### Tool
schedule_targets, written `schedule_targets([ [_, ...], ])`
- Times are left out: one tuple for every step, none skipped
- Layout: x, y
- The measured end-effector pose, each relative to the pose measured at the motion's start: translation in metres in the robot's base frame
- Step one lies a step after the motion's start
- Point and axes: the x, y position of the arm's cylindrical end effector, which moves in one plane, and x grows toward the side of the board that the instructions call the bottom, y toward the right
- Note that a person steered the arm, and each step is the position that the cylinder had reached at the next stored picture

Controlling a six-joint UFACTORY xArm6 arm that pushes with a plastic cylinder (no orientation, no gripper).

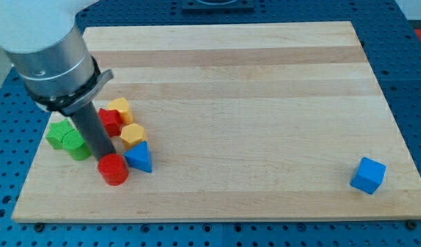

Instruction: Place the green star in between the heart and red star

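Camera view: at left, my tip (pixel 107 156), holding nothing, stands between green star (pixel 58 134) and red cylinder (pixel 114 169).

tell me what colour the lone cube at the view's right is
Blue: the cube shows clearly in the camera view, near the board's bottom right.

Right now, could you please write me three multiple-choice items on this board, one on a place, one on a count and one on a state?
1. Where does the blue cube lie?
A. the view's bottom right
B. the view's top left
C. the centre

2. How many yellow blocks show?
A. none
B. two
C. four

3. What does my tip stand beside?
A. the blue cube
B. the red cylinder
C. nothing near

Key: 1 A, alone near that corner. 2 B, the upper yellow block and the lower yellow block. 3 B, the rod ends just above it.
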Motion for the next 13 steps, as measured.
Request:
schedule_targets([
  [0.009, -0.007],
  [0.013, -0.022],
  [0.013, -0.053],
  [0.013, -0.081],
  [-0.002, -0.101],
  [-0.053, -0.086],
  [-0.114, 0.039],
  [-0.163, 0.115],
  [-0.163, 0.115],
  [-0.163, 0.115],
  [-0.163, 0.091],
  [-0.163, 0.032],
  [-0.159, -0.023],
])
